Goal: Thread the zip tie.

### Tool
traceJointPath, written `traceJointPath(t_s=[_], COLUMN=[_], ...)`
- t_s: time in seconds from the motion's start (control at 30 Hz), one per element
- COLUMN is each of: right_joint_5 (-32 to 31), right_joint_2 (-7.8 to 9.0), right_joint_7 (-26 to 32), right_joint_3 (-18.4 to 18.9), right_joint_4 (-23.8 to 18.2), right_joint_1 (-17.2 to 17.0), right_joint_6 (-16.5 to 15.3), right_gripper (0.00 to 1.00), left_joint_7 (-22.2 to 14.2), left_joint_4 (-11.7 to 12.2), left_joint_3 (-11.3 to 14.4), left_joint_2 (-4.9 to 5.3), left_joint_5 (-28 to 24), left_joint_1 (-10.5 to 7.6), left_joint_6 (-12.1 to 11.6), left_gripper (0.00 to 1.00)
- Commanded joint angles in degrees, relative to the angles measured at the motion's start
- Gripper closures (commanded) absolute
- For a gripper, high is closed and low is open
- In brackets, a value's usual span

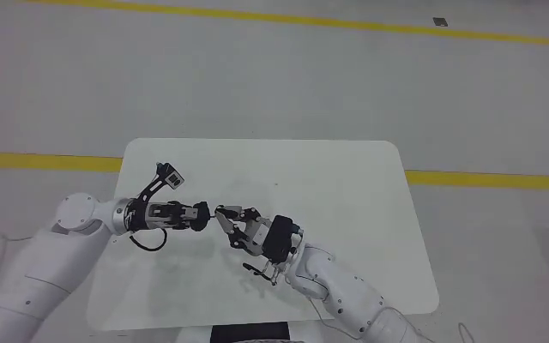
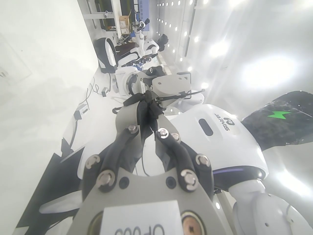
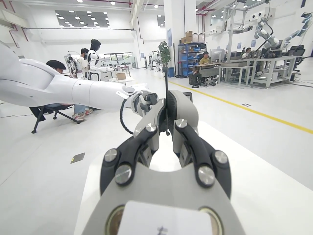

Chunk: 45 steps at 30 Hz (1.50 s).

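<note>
Right fingers (image 3: 185,110) clamp zip tie (image 3: 166,86), upright

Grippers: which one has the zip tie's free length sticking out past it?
The right gripper: the zip tie runs between its closed fingers and stands well beyond them. The left gripper just pinches it at the tips.

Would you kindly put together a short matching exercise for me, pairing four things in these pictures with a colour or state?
Things:
1. zip tie
2. table
3. floor line
4. right gripper

Descriptions:
a. yellow
b. shut on the zip tie
c. thin and black
d. white

Pairs: 1-c, 2-d, 3-a, 4-b
</note>
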Motion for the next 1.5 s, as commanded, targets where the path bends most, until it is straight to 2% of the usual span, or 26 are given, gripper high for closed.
traceJointPath(t_s=[0.0, 1.47], right_joint_5=[0.0, -0.5], right_joint_2=[0.01, -0.53], right_joint_7=[-0.1, -1.0], right_joint_3=[0.0, -0.9], right_joint_4=[0.1, 1.5], right_joint_1=[0.1, 1.1], right_joint_6=[0.0, 0.0], right_gripper=[1.00, 1.00], left_joint_7=[0.0, 0.0], left_joint_4=[0.0, 0.0], left_joint_3=[0.0, 0.0], left_joint_2=[0.00, 0.00], left_joint_5=[0.0, 0.0], left_joint_1=[0.00, 0.00], left_joint_6=[0.0, 0.0], left_gripper=[1.00, 1.00])
